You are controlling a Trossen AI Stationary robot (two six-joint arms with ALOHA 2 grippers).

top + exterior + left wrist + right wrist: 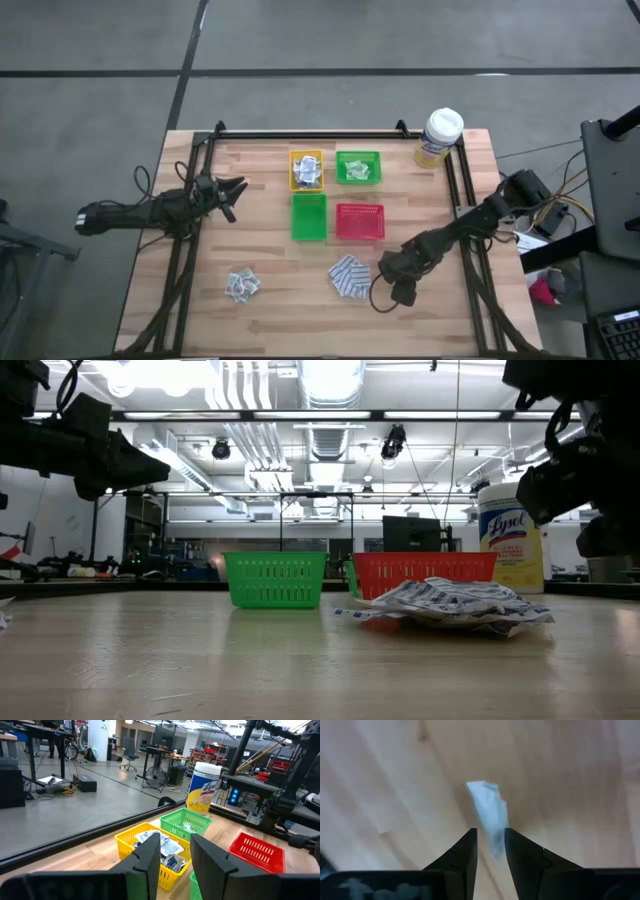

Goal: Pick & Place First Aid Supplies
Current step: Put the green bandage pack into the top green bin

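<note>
Wooden table (270,320), right hand (490,842) nipping a blue-white pad (489,812), left hand (175,857) half-open, empty.

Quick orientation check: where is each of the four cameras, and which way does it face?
High: overhead, straight down; both arms and the trays.
Low: table height, looking across at the red tray; arms overhead.
Left wrist: past left hand toward the yellow tray.
Right wrist: down past right hand pinching a pale packet.
Shared: Lysol canister, high, low, left wrist.
</note>
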